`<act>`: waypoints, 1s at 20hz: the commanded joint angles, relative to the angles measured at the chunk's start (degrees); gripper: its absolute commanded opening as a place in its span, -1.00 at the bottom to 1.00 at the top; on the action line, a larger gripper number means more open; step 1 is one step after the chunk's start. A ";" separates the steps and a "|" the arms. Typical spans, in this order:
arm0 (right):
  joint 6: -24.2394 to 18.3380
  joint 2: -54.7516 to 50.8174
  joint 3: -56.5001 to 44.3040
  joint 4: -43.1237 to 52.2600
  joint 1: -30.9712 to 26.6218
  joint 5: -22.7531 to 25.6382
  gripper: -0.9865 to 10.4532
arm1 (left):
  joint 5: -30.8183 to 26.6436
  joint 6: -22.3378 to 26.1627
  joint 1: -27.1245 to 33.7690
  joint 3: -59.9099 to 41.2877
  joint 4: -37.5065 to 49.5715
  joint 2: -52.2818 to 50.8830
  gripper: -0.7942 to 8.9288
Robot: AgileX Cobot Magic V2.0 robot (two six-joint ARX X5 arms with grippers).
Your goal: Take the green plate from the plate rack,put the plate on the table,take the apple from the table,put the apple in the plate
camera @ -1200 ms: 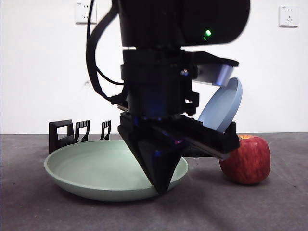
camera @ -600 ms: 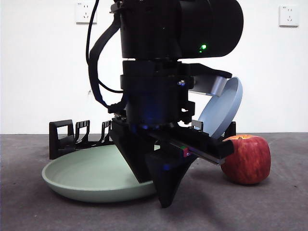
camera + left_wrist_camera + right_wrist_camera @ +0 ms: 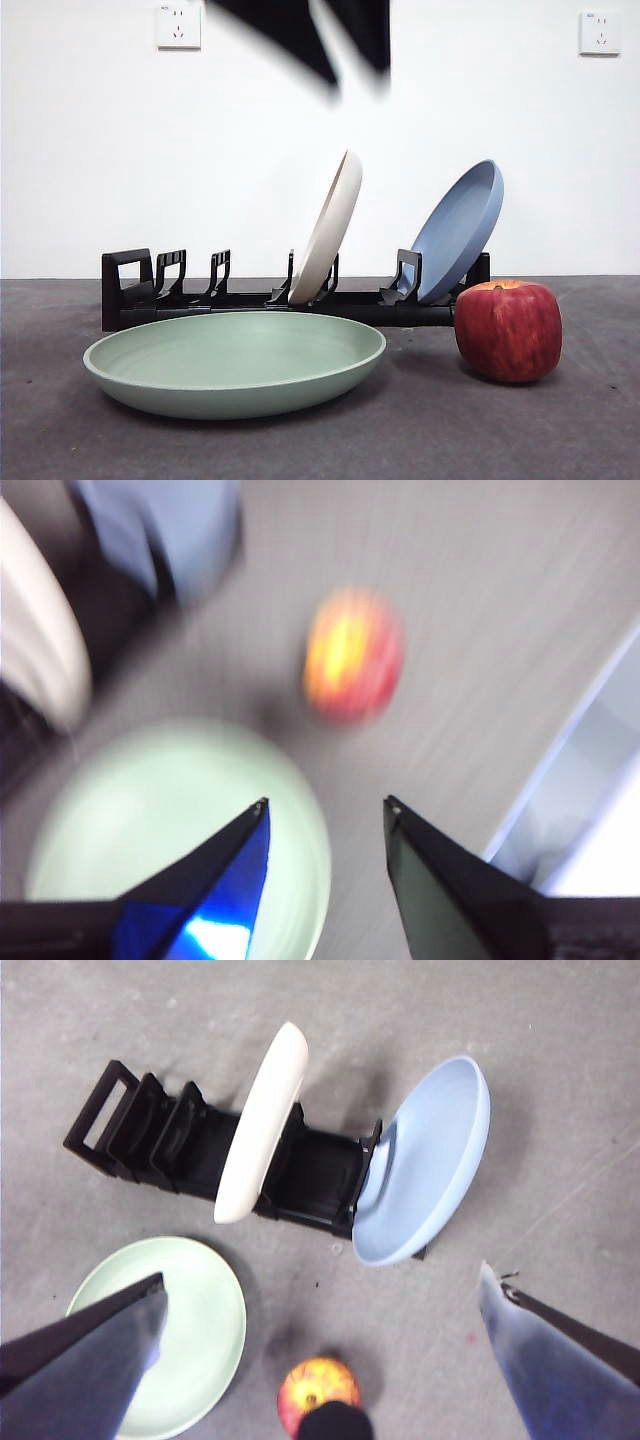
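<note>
- Left gripper (image 3: pixel 325 815) hangs above the plate's edge on the apple side, jaws apart and holding nothing; we read this as the plate let go, with the claw free for the apple. Its view is blurred, so we cannot place it more finely.
- Right gripper (image 3: pixel 320 1360) waits high over the scene with its 2 jaws spread wide and empty, well clear of the rack (image 3: pixel 250 300), which keeps it out of the working arm's way.
- Our green plate (image 3: pixel 235 362) lies flat on the table (image 3: pixel 560 430), just in front of the rack, hollow side up, so it can take the fruit.
- Our apple (image 3: pixel 508 330) stands on the table beside the plate, near its rim but apart from it, stem dip upward; it is not yet in the plate.
- 2 other plates lean in the rack's slots: a cream plate (image 3: pixel 326 228) near the middle and a blue plate (image 3: pixel 458 232) at the end next to the apple.
- We judge the next grasp should come from above, since the blue plate overhangs close behind the apple.
</note>
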 commanded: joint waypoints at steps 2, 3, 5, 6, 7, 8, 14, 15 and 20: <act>-0.22 0.33 -0.37 -4.15 0.00 0.15 0.32 | 5.07 -0.50 -0.22 5.16 -1.31 -11.30 -0.44; -1.07 0.33 -0.57 -6.21 0.00 0.15 0.32 | 5.35 -0.09 -0.22 7.19 -3.04 -14.40 -0.44; -1.31 0.15 -1.11 -8.33 0.07 0.13 0.32 | 5.09 1.60 -0.20 10.69 -7.28 -19.32 -0.44; -1.31 0.02 -1.31 -9.05 0.11 0.15 0.32 | 5.05 2.10 -0.15 12.04 -9.11 -21.09 -0.44; -1.31 -0.55 -1.99 -9.05 0.37 0.15 0.32 | 4.70 2.43 -0.07 13.53 -11.45 -23.08 -0.44; -1.29 -1.27 -3.13 -9.07 1.11 0.17 0.32 | 4.17 2.51 -0.07 14.82 -13.73 -24.74 -0.44; 4.24 -12.66 -21.59 -4.59 7.15 7.28 0.32 | -3.19 2.40 -0.07 17.62 -22.47 -34.07 -0.44; 6.03 -15.06 -25.57 -3.37 8.50 8.57 0.32 | -4.37 2.16 -0.07 17.62 -23.69 -35.10 -0.44; 14.19 -24.65 -43.78 2.91 14.78 12.17 0.32 | -10.08 -0.42 -0.13 17.62 -31.02 -36.98 -0.44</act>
